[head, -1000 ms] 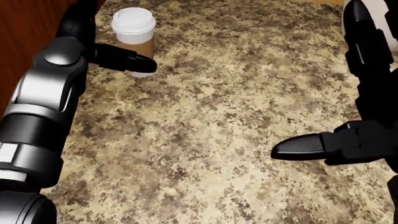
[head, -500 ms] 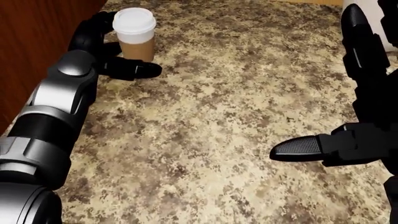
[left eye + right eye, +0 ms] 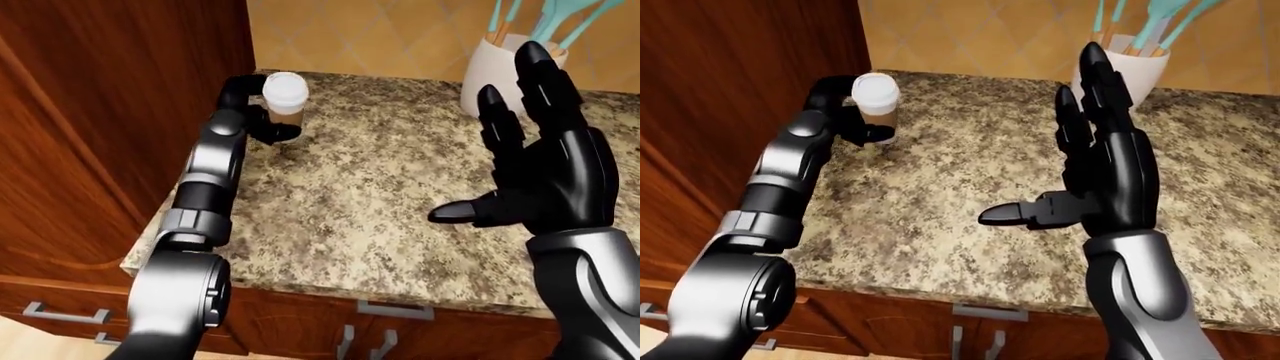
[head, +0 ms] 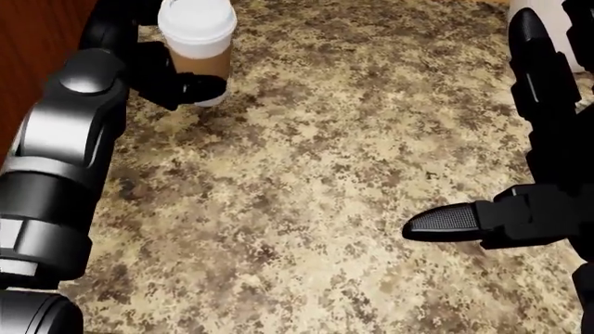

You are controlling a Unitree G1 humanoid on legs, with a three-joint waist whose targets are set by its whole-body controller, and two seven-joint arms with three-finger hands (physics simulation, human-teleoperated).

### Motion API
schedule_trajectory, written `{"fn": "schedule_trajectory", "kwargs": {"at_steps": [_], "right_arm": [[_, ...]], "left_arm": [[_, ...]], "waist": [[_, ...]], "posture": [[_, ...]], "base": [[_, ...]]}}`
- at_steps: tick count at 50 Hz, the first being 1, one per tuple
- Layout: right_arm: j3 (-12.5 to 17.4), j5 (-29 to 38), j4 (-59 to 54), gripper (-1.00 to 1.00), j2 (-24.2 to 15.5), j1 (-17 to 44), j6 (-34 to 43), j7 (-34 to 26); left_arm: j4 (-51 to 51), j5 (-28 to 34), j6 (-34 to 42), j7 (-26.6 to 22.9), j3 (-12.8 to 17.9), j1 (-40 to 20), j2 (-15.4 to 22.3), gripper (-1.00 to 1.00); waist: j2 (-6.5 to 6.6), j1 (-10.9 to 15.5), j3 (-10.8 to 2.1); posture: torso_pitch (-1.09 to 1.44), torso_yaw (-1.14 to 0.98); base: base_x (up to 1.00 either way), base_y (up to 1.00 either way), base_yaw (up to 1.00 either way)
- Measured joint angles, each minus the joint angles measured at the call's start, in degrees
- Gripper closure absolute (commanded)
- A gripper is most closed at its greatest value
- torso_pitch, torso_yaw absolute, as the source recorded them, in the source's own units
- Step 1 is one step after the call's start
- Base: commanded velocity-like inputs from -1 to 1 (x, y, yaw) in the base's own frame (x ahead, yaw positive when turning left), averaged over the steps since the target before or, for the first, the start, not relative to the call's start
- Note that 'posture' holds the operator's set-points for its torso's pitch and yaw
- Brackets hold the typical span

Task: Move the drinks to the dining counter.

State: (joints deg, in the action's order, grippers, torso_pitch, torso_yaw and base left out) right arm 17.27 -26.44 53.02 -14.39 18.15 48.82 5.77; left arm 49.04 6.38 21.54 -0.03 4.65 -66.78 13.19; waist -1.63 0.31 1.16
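— One drink in sight, that lidded paper coffee cup. It's over the speckled granite counter, right by the tall wooden cabinet.

— And which hand has it?

— The left hand. Its dark fingers wrap the brown sleeve from the cabinet side, one finger curling under near the cup's base. Clamped on it, I'd say.

— Is the cup standing or up off the stone?

— Upright, white lid on top, long axis straight up. Whether the base clears the counter I can't tell from the head view; the finger covers it.

— The other hand?

— The right hand is well away from the cabinet, out over the middle of the counter, fingers spread and pointing up, thumb jutting toward the cup. Holding nothing. Past it, farther still from the cabinet, stands a white utensil crock with teal spatulas.

— So what does the next move hang on?

— My guess: the cup sits at the far reach of the left arm, tight against the cabinet. It needs to come away from that wood, kept vertical so nothing tips. The left hand is plainly the nearer one.
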Motion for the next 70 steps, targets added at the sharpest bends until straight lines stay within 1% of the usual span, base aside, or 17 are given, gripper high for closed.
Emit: {"fn": "schedule_trajectory", "kwargs": {"at_steps": [12, 15, 18, 23, 26, 30, 35, 41, 44, 47, 52, 54, 55, 59, 63, 66, 70], "right_arm": [[-0.63, 1.10, -0.37, -1.00, 0.41, 0.71, 1.30, 0.63], [-0.16, 1.21, 0.04, -1.00, 0.35, 1.13, 2.57, 1.53], [-0.58, 1.33, 0.35, -1.00, 0.20, 1.80, 3.01, 2.02], [-0.87, 1.39, 0.73, -1.00, 0.17, 1.67, 2.21, 1.45], [-0.33, 1.32, 0.53, -1.00, -0.01, 2.07, 2.84, 1.48], [-1.25, 0.12, 0.53, -1.00, 0.45, 1.89, 3.83, 1.05], [-0.05, -0.09, 1.28, -1.00, -0.11, 2.21, 3.64, 1.72], [-0.51, -0.13, 1.37, -1.00, -0.14, 1.76, 2.77, 1.52], [0.73, -1.03, 1.63, -1.00, 0.38, 1.73, 2.86, 1.67], [1.65, -1.38, 1.78, -1.00, 0.03, -0.75, 2.23, 2.18], [-2.28, 0.13, 2.86, -1.00, -0.02, 0.31, 1.94, 1.20], [-3.18, 0.79, 3.44, -1.00, 0.45, 0.64, 1.67, 0.61], [-3.53, 1.13, 3.63, -1.00, 0.73, 0.93, 1.45, 0.34], [-5.37, 1.66, 3.96, -1.00, 2.64, 0.36, 2.68, -0.56], [-4.48, 1.77, 4.92, -1.00, 3.07, 1.18, 4.63, 0.16], [-6.09, 2.27, 6.08, -1.00, 3.09, -0.33, 4.33, 0.67], [-5.20, 2.31, 5.56, -1.00, 3.49, -0.34, 4.71, 0.12]], "left_arm": [[-13.42, 1.11, 8.56, -2.73, -0.50, 4.78, -0.73, 1.00], [-13.93, 1.11, 9.17, -3.18, -0.79, 5.17, -1.11, 1.00], [-14.23, 0.90, 9.12, -3.60, -0.84, 5.15, -0.98, 1.00], [-15.77, 1.15, 8.86, -3.28, -0.21, 5.02, -0.52, 1.00], [-16.54, 1.25, 9.16, -3.36, -0.42, 5.05, -0.71, 1.00], [-16.96, 1.25, 9.82, -4.06, -0.53, 6.43, -0.81, 1.00], [-17.98, 1.93, 10.73, -4.11, -0.61, 6.56, -1.14, 1.00], [-19.67, 2.26, 10.57, -4.43, -0.69, 7.59, -1.47, 1.00], [-24.30, 2.39, 11.40, -4.83, -0.86, 9.21, -1.79, 1.00], [-27.09, 1.73, 13.12, -6.57, -3.01, 12.89, -3.31, 1.00], [-34.64, 1.87, 17.74, -7.50, -0.88, 14.83, -1.66, 1.00], [-38.41, 2.27, 18.40, -7.32, -0.10, 15.18, -1.10, 1.00], [-39.78, 2.44, 18.49, -7.27, 0.12, 15.28, -0.90, 1.00], [-43.91, 3.26, 19.95, -7.33, 0.94, 18.37, -0.82, 1.00], [-48.70, 3.75, 25.19, -8.69, -0.16, 20.61, -1.23, 1.00], [-55.04, 4.19, 29.07, -9.87, -0.22, 22.26, -1.57, 1.00], [-61.87, 4.35, 30.69, -10.09, -0.25, 24.72, -2.83, 1.00]], "waist": [[1.20, -0.01, -1.08], [-0.24, -0.69, -0.46], [-1.77, -0.52, -1.13], [0.88, 0.54, -0.54], [3.72, 1.11, -0.65], [4.51, 2.14, -1.22], [2.81, 1.08, -1.67], [1.74, -0.19, 0.48], [-1.52, -1.34, 1.40], [0.41, -0.69, 0.57], [2.45, 0.00, 3.04], [3.54, 0.02, 2.24], [5.20, -0.24, 1.01], [2.70, 2.11, 0.55], [0.14, 2.67, 2.26], [-1.45, 2.40, 3.09], [-3.60, 2.09, 2.54]], "posture": [[0.00, 0.00], [0.00, 0.00], [0.00, 0.00], [0.00, 0.00], [0.00, 0.00], [0.00, 0.00], [0.00, 0.00], [0.00, 0.00], [0.00, 0.00], [0.00, 0.00], [0.00, 0.00], [0.00, 0.00], [0.00, 0.00], [0.00, 0.00], [0.00, 0.00], [0.00, 0.00], [0.00, 0.00]], "base": [[-0.30, 0.02, 0.00], [-0.63, 0.15, 0.00], [-0.64, 0.15, 0.00], [-0.64, 0.17, 0.00], [-0.64, 0.20, 0.00], [-0.70, 0.20, 0.00], [-0.82, 0.21, 0.00], [-0.96, 0.28, 0.00], [-0.91, 0.38, 0.30], [-0.42, 0.00, 0.99], [-0.13, 0.00, 1.00], [-0.11, 0.00, 1.00], [-0.10, 0.00, 1.00], [-0.11, 0.00, 1.00], [-0.11, 0.00, 1.00], [-0.09, 0.00, 1.00], [-0.09, 0.00, 1.00]]}}
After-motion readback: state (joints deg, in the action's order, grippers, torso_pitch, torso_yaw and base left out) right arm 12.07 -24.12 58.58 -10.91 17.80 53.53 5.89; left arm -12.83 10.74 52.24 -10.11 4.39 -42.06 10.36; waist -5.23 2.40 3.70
